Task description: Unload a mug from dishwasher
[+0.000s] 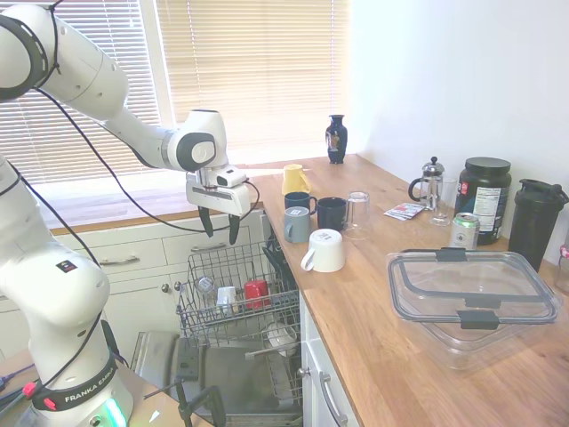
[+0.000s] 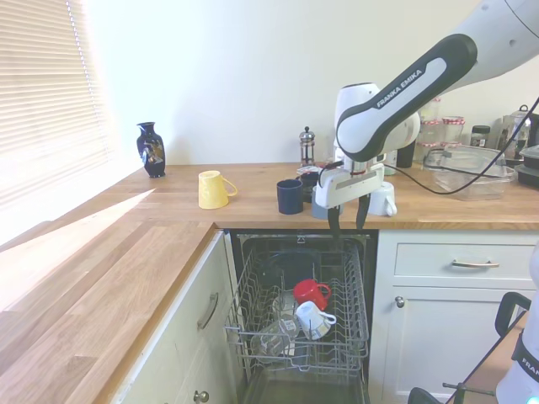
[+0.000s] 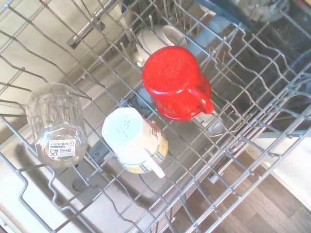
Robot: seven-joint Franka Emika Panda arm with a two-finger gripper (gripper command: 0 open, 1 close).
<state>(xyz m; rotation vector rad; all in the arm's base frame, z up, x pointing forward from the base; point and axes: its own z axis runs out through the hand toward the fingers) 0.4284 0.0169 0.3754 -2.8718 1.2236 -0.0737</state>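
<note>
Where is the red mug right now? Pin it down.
The red mug sits upside down in the dishwasher's pulled-out wire rack, right beside an upturned white mug, with a clear glass further along. The open gripper hangs above it.

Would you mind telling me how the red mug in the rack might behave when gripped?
The red mug looks glossy, so probably slippery. It seems rigid and light. It leans among the rack tines, so it may snag.

Dishwasher (image 1: 222, 374) door cut off at the frame's bottom edge, lower-rack crockery (image 1: 283, 338) perhaps plates.
</note>
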